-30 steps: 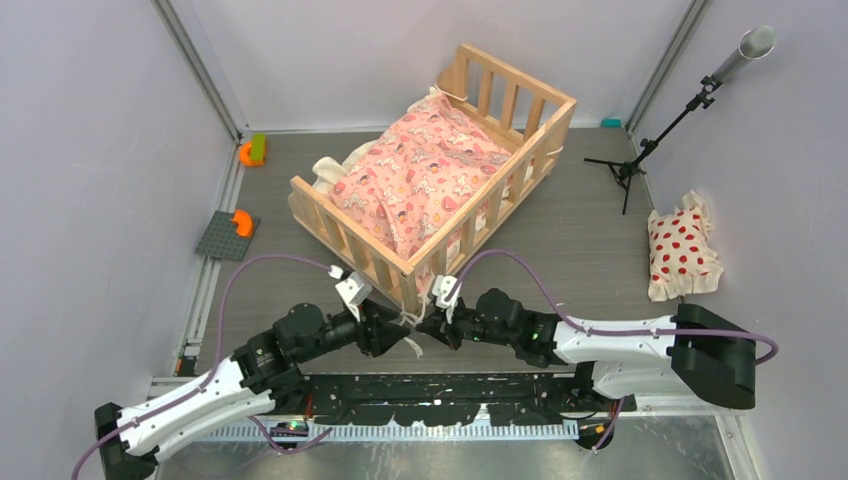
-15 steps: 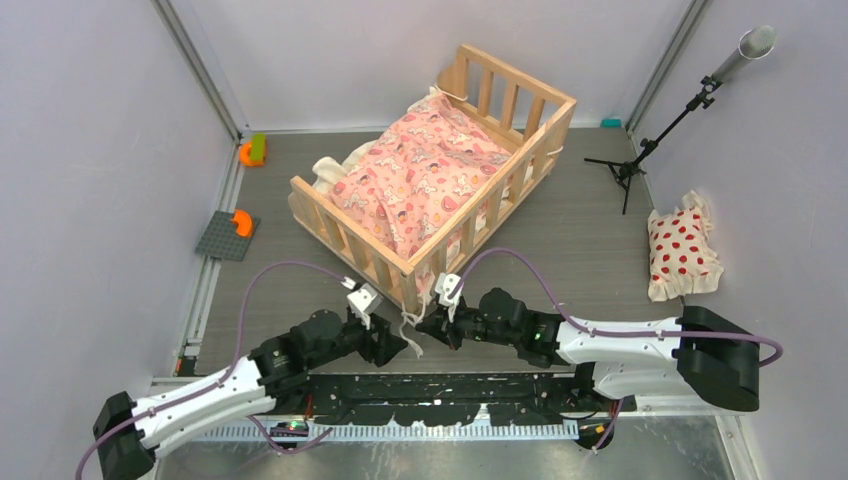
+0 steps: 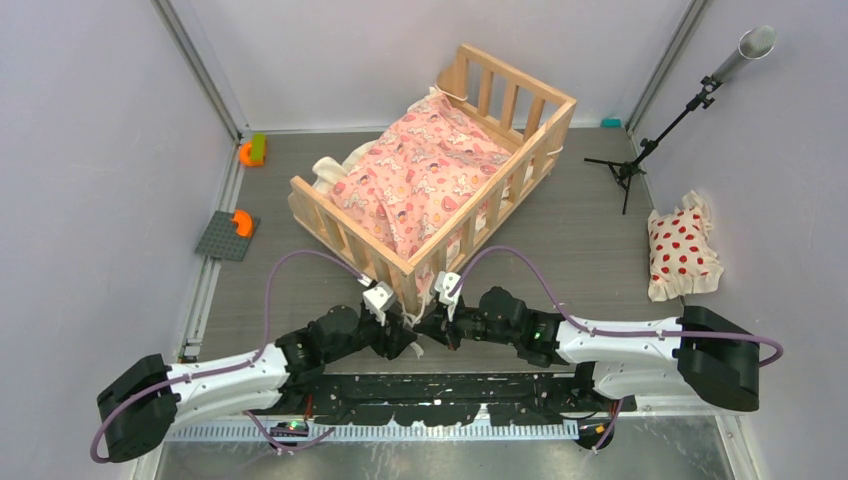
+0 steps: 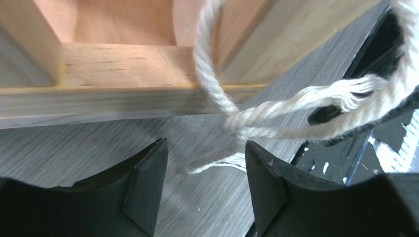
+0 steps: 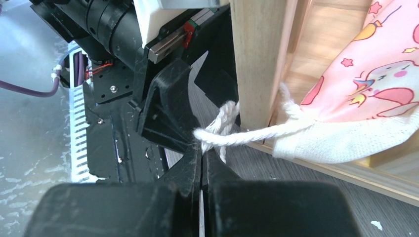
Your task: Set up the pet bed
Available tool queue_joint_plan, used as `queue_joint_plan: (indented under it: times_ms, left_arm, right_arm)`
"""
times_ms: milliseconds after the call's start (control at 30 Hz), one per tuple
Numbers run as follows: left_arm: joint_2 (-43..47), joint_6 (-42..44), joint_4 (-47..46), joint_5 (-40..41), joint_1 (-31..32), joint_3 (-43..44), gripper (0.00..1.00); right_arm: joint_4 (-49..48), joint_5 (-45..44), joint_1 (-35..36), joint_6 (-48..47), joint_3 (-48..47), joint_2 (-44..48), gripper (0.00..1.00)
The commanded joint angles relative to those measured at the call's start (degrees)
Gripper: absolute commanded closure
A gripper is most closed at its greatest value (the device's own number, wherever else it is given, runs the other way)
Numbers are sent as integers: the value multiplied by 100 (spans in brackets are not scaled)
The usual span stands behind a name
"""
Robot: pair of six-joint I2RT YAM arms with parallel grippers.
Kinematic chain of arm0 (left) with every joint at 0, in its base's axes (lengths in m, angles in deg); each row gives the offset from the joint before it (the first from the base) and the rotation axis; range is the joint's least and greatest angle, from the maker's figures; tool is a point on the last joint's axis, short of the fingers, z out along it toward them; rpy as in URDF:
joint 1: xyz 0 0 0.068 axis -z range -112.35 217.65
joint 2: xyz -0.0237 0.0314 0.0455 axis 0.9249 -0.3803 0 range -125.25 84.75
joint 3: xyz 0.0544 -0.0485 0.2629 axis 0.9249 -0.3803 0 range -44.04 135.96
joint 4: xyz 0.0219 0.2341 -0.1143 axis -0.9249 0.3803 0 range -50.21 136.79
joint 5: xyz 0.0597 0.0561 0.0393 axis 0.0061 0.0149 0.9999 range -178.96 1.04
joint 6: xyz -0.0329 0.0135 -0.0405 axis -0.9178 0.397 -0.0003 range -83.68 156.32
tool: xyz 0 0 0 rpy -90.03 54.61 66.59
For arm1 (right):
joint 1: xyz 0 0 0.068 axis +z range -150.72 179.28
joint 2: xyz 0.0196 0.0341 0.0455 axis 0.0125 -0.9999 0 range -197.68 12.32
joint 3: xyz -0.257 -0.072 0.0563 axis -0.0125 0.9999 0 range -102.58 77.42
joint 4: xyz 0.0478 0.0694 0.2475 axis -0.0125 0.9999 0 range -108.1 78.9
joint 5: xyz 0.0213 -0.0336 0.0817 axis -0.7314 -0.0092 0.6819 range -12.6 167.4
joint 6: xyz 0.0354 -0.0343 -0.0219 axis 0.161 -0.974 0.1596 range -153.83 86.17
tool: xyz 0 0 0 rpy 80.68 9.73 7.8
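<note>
The pet bed (image 3: 350, 228), a light wood crib with slatted rails, stands mid-table with a pink cartoon-print cushion (image 3: 420, 175) inside. Both grippers meet at its near corner post (image 5: 257, 59). My right gripper (image 5: 202, 148) is shut on a cream tie (image 5: 247, 134) that runs from the cushion's corner (image 5: 375, 89) round the post. My left gripper (image 4: 205, 158) is open just below the bed's bottom rail (image 4: 123, 74). The twisted cream tie (image 4: 276, 116) hangs right in front of its fingertips (image 4: 148, 187), with only its frayed end between them. In the top view the left gripper (image 3: 405, 335) sits beside the right gripper (image 3: 428, 325).
A white pillow with red dots (image 3: 682, 250) lies at the right wall. A black microphone stand (image 3: 640, 150) rises at the back right. A grey baseplate with an orange piece (image 3: 228, 235) and an orange-green toy (image 3: 252, 150) lie at the left. Walls close three sides.
My left arm has come down, bringing its open gripper under the bed's near corner beside the right gripper. The right arm has held still on the tie.
</note>
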Motion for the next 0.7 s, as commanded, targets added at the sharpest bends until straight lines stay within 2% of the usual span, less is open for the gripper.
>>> queue_joint_plan:
  times_ms: [0,100,200,233,367,500,667]
  left_arm:
    - [110,204,-868,436,-8,-186,45]
    - [232,208,-895,452,-11,-228,60]
    - [380,150,-770,392,-3,-232,93]
    - [446,131,-716,330,-7,-235,100]
    - [938,-101,-413,265,-3,-267,100]
    - [1553,-279,621,361,-8,-31,100]
    - [2276,-389,1495,588,-4,223,100]
  right_arm:
    - [-295,110,-20,95,-256,-11,99]
    - [-305,104,-22,118,-255,6,99]
    - [-294,61,-19,121,-243,23,99]
    - [-290,15,-22,131,-234,30,99]
    - [-321,-335,-19,367,-56,79,99]
    - [-457,-763,-13,773,360,213,99]
    - [5,-1744,-9,1374,607,340,99]
